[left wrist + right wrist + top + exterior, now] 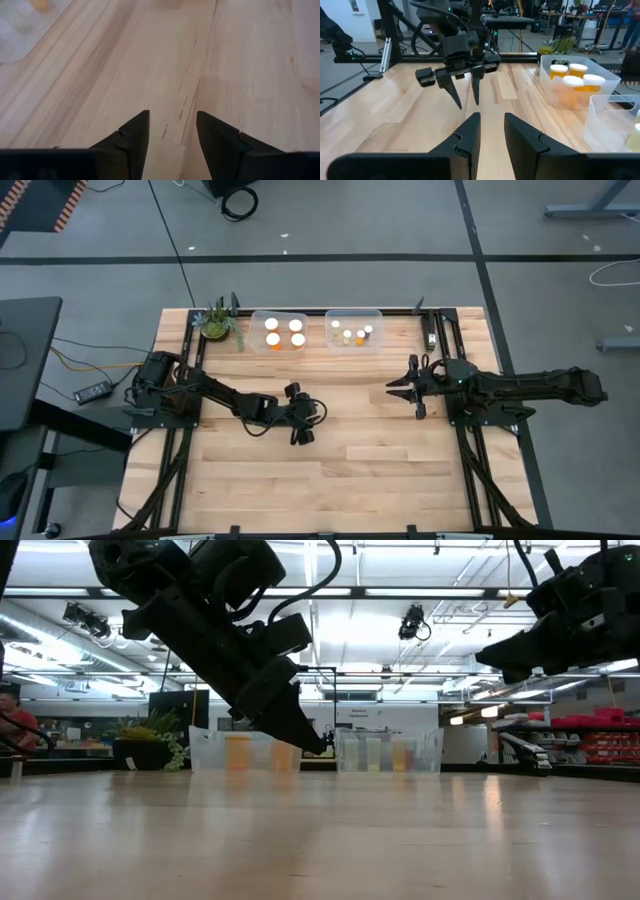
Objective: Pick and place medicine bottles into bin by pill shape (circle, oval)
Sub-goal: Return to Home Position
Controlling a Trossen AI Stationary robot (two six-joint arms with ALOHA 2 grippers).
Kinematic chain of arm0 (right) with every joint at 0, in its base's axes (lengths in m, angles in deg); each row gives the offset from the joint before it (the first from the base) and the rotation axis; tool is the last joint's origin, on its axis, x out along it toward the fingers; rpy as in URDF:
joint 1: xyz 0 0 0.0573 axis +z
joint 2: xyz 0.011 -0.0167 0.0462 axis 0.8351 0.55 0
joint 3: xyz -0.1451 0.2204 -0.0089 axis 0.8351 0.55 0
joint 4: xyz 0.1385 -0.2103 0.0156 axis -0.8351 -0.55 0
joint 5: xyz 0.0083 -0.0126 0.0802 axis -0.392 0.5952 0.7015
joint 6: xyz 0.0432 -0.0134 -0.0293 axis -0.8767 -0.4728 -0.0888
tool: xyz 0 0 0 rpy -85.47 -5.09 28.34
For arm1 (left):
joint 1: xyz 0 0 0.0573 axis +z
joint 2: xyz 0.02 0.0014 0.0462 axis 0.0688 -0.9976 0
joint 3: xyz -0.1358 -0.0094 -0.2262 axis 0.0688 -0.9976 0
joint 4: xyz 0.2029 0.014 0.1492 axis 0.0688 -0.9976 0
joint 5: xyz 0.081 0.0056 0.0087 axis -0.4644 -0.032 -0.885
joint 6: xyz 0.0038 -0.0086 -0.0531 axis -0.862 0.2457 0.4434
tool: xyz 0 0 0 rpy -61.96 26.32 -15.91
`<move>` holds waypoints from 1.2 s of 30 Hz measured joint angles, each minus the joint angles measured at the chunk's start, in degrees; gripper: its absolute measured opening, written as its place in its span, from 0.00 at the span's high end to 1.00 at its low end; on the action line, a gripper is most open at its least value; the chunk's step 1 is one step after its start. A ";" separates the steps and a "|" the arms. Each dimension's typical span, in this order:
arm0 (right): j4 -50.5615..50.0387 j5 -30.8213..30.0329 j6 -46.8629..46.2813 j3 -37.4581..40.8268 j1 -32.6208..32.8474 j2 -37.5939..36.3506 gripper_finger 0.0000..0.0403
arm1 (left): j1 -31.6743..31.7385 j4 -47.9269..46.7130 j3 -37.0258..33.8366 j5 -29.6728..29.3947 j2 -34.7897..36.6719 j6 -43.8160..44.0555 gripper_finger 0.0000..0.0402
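Note:
Several medicine bottles with white caps and orange bodies point(284, 332) stand upright in the left clear bin point(256, 316) at the table's far edge. Several smaller bottles point(352, 333) stand in the right clear bin point(378, 314) beside it. My left gripper point(305, 428) hangs open over the bare table middle, slanting down, with nothing between its fingers point(172, 117). My right gripper point(393, 387) is at the table's right, level and well above the wood, pointing toward the left arm. Its fingers point(492, 117) are slightly open and hold nothing.
A small green potted plant point(216, 322) stands at the far left corner, beside the bins. Black frame rails point(432, 330) run along the table's sides. The wood between the two grippers and toward the near edge is bare. A person point(12, 720) shows in the room behind.

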 joint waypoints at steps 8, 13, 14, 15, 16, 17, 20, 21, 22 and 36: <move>0.02 0.13 -0.24 -0.02 0.00 -1.99 0.77 | -3.99 1.26 0.02 -2.66 6.67 -5.46 0.57; 0.07 0.13 -1.73 -0.02 0.00 -2.20 0.77 | -6.84 0.28 0.01 -4.76 10.45 -7.79 0.57; 0.01 0.15 -1.77 -0.02 0.00 -2.20 0.77 | -7.33 0.06 0.00 -5.09 10.65 -8.47 0.57; 0.07 0.16 -1.78 -0.02 0.00 -2.20 0.77 | -7.69 0.17 0.00 -5.19 10.67 -8.86 0.57; 0.19 0.17 -1.78 -0.02 0.00 -2.20 0.77 | -7.98 0.07 0.00 -5.24 10.67 -9.14 0.57; 0.48 0.17 -1.80 -0.02 0.00 -2.20 0.77 | -8.18 -0.04 0.00 -5.27 10.67 -9.40 0.57; 1.32 0.17 -1.80 -0.35 -0.02 -2.24 0.77 | -8.21 -0.63 0.00 -5.32 10.67 -10.30 0.57; 1.30 0.17 -1.80 -0.78 -0.04 -2.22 0.77 | -8.12 -0.90 0.00 -5.46 10.69 -10.53 0.57; 1.41 0.17 -1.80 -1.27 -0.04 -2.23 0.77 | -8.11 -1.51 0.00 -5.45 10.98 -10.80 0.57; 1.46 0.17 -0.87 -4.76 -0.04 -2.17 0.77 | -7.39 -7.76 -0.02 -5.84 26.60 -19.63 0.57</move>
